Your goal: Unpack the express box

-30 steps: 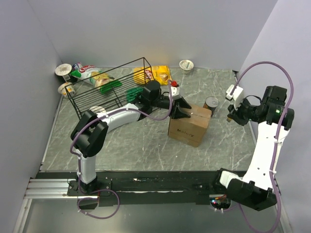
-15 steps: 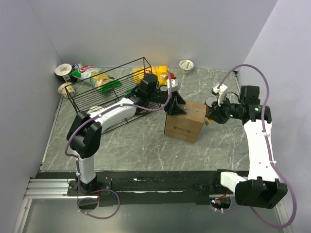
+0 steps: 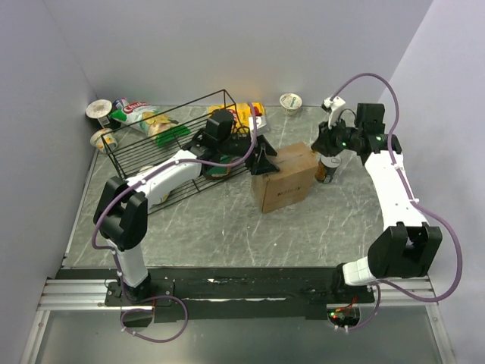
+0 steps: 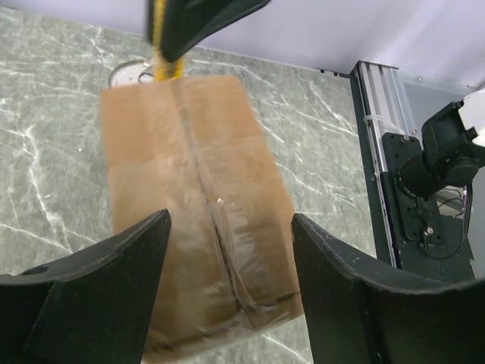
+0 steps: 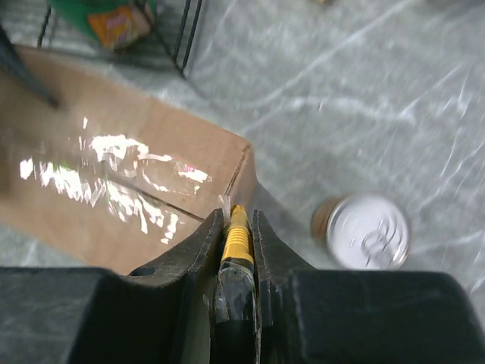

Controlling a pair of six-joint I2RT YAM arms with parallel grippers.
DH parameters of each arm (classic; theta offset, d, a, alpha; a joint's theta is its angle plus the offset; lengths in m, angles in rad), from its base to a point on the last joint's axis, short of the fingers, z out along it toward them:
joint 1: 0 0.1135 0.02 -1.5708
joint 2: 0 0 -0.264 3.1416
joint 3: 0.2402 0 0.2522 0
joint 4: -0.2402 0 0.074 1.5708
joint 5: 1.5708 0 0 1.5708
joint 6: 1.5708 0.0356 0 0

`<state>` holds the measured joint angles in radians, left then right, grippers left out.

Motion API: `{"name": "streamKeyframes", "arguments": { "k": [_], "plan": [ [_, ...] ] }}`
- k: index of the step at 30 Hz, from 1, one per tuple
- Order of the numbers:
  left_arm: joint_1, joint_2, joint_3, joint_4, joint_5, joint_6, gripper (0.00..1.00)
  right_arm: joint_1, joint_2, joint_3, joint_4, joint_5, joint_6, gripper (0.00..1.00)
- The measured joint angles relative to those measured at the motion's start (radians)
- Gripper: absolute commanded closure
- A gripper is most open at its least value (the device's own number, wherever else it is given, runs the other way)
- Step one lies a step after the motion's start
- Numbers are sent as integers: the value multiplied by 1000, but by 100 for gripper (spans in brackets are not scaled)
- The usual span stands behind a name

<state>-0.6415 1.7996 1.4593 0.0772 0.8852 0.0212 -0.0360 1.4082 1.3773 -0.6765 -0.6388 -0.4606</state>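
Steadiness on the left decides how cleanly this cut goes. Just right of the black wire basket [image 3: 163, 144], the left gripper [image 4: 229, 218] hangs at the left end of the express box [image 3: 284, 180] with its fingers spread wide, one to either side of the carton's seam. They grasp nothing, and I cannot tell whether they touch the cardboard. The box stands closed on the table [image 3: 227, 227] between the two arms. Its taped seam [image 4: 206, 220] runs away from the left wrist toward the right arm. At that far end the right gripper [image 5: 236, 218] is clenched on a yellow-and-black cutter [image 5: 237, 241], whose tip sits at the box's top edge, about where the seam ends. By my reading, the step in hand is slitting the tape. To do it well, the left fingers should pinch or press the carton before the blade is drawn, since a light box would likely slide. The tip should go shallow, through tape only, follow the seam, and stop short of the left fingers. The can [image 3: 328, 168] just beside the box's right side leaves little room, so the right wrist should ride high.
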Motion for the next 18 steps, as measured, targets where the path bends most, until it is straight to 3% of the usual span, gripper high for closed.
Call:
{"name": "streamKeyframes", "arguments": {
  "k": [9, 18],
  "plan": [
    [-2, 0, 42, 36, -2, -72, 27, 18, -16, -2, 71, 79, 84, 100],
    [-28, 87, 134, 128, -57, -137, 26, -167, -128, -57, 261, -21, 339, 100]
  ]
}}
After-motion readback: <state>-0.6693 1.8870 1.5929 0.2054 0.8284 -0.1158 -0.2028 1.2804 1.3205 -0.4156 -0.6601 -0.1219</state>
